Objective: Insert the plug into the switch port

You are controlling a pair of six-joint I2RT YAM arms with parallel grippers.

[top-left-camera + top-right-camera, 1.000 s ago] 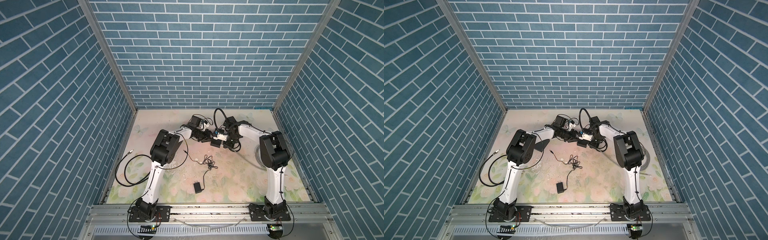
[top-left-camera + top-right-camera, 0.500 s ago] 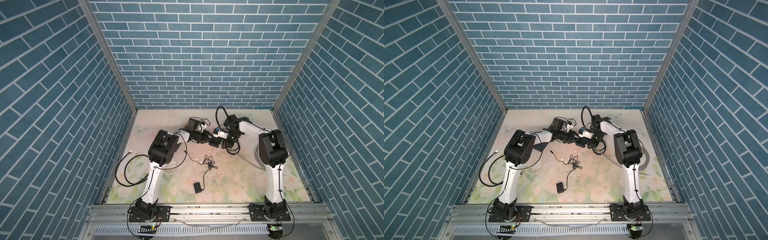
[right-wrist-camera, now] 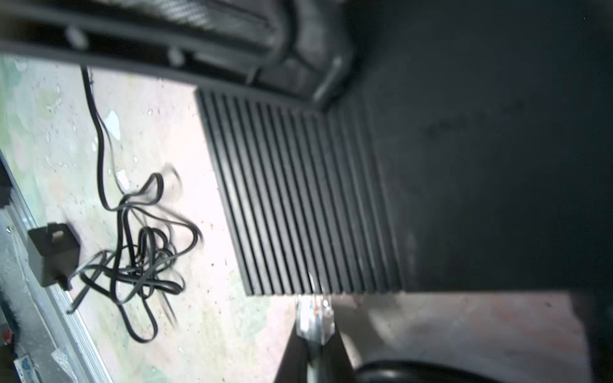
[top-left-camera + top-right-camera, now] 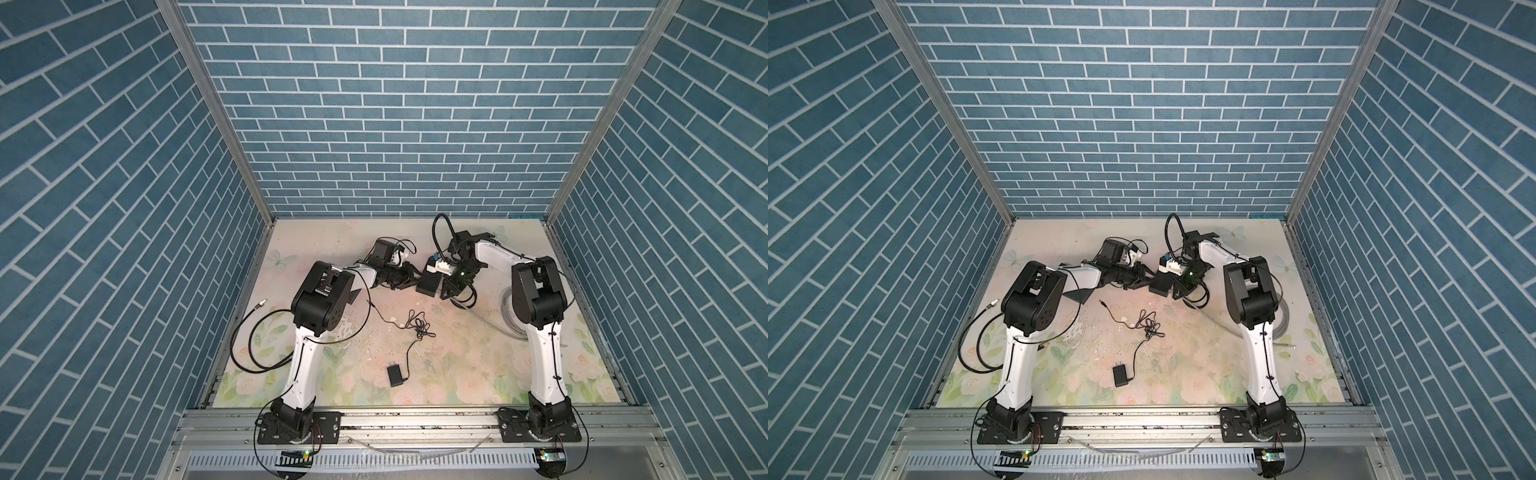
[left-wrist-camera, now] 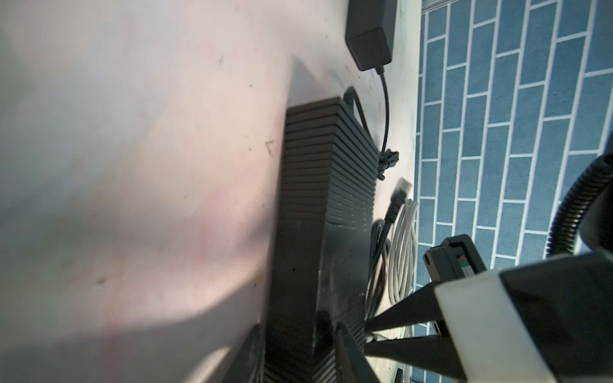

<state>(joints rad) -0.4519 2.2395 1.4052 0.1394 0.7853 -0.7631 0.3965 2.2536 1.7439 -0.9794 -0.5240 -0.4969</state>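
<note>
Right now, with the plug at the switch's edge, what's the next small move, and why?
Probably close the left gripper firmly on the switch first. Its jaws straddle the switch's end, contact unclear, while the right gripper pinches the plug right at the switch's edge; pushing could shove a loose switch.

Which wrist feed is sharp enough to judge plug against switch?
Right wrist view: plug soft, switch dark and blurred up close. Left wrist view: switch ribs crisp, table washed out and smeared. Both top views: sharp, but everything small.

A black power adapter (image 4: 395, 375) (its thin cord (image 4: 419, 328) tangled) lies apart from a looped black cable (image 4: 231, 347).
</note>
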